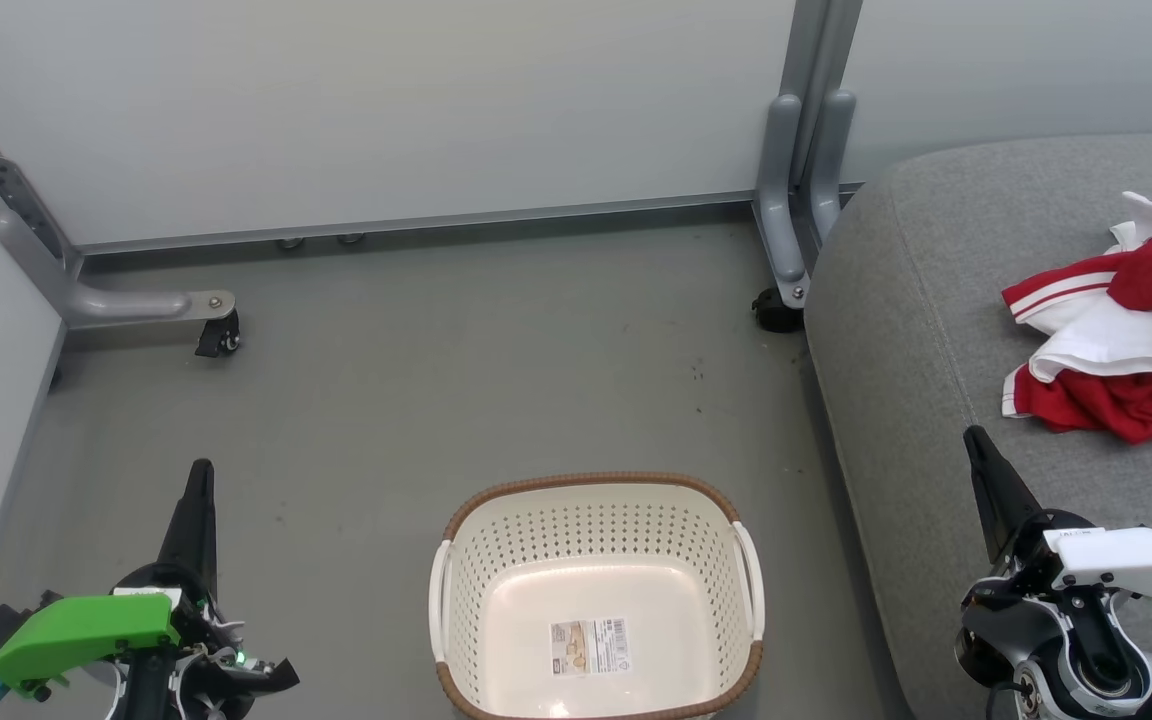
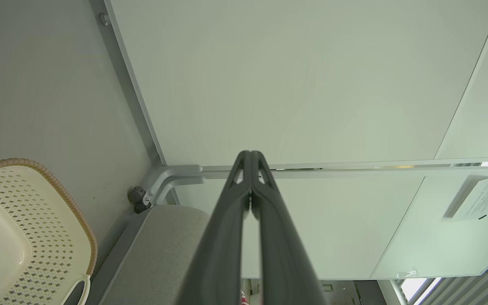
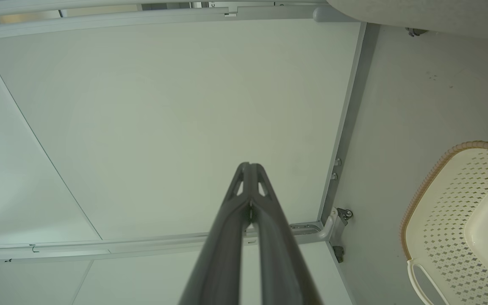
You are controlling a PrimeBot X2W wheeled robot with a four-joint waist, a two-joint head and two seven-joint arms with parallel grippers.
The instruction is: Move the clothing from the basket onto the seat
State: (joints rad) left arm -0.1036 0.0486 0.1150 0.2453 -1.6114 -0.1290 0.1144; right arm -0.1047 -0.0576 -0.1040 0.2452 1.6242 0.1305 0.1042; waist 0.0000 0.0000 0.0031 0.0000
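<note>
The grey floor (image 1: 496,370) is the biggest thing here, with pale wall panels (image 1: 386,100) standing along its far edge.

Next is the seat (image 1: 896,330), a big grey cushion on the robot's right. Its rounded edge runs along the floor's right side.

The basket (image 1: 591,485) sits on the floor near the seat's edge, but it is not touching the seat. It has no clothes in it. You can see its bare bottom and a small label sticker (image 1: 589,645).

The clothing (image 1: 1126,400) is on top of the seat in a crumpled red and white heap. It lies well back from the edge that faces the basket. Its far right side is cut off, so I cannot tell how close it comes to the seat's other edge.

The left gripper (image 1: 198,480) hangs over the floor to the left of the basket. Its fingers are pressed together with nothing between them. The right gripper (image 1: 981,450) is over the seat, near the heap but not touching it. It is pinched closed on nothing too.

The job looks done, I think, but things could go wrong. If the right arm swings toward the heap, its pointy tip could catch the cloth and drag it off the seat. If the robot rolls forward, it could bump the basket.
</note>
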